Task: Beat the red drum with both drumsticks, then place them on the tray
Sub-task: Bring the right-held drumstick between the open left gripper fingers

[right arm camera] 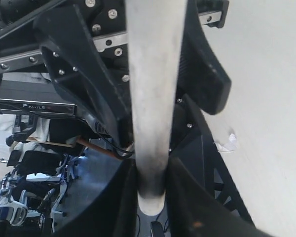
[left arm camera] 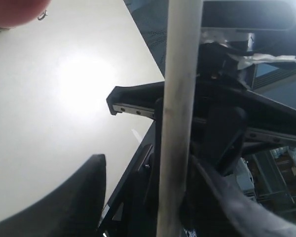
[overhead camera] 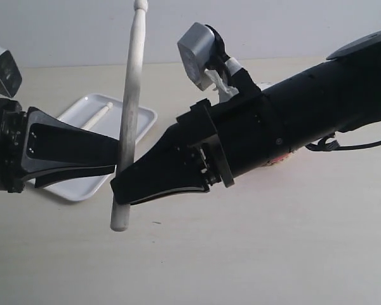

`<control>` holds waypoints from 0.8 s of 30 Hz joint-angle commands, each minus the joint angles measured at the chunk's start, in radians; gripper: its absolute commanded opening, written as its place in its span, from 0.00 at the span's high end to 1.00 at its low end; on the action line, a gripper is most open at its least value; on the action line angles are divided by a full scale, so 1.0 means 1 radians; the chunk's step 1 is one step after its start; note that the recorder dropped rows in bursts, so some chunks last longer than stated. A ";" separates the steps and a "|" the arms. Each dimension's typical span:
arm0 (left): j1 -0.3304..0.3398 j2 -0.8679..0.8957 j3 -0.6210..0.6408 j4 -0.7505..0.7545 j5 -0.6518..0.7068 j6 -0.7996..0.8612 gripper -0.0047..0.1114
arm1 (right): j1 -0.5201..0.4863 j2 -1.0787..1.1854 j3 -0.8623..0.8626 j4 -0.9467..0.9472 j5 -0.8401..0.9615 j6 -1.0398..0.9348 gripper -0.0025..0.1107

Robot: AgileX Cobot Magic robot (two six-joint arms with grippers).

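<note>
Now gripping one drumstick (overhead camera: 132,95) tight in right end effector (right arm camera: 150,185), near upright above tabletop (overhead camera: 254,254). Straddling same stick with left end effector (overhead camera: 114,162), jaws apart, one finger clear of it. Can see other drumstick (overhead camera: 98,115) flat on tray (overhead camera: 143,121), red drum (left arm camera: 15,12) mostly hidden behind right arm.

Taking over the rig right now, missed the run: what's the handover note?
Right gripper: shut on the held drumstick, near upright above the table.
Left gripper: at the same stick, grip unclear.
Second drumstick: lying on the tray.
Red drum: on the table, mostly out of view.
Done: one stick trayed. Left: tray the held one.
</note>
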 commanded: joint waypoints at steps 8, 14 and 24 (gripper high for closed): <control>-0.006 -0.020 0.003 -0.039 0.008 -0.028 0.53 | 0.090 0.000 -0.003 0.007 -0.020 -0.039 0.98; -0.006 -0.020 0.003 -0.031 0.008 -0.049 0.53 | 0.090 0.001 -0.003 0.035 -0.046 -0.039 0.98; -0.006 -0.020 0.003 -0.036 0.008 -0.105 0.53 | 0.095 0.001 -0.003 0.037 -0.043 -0.039 0.98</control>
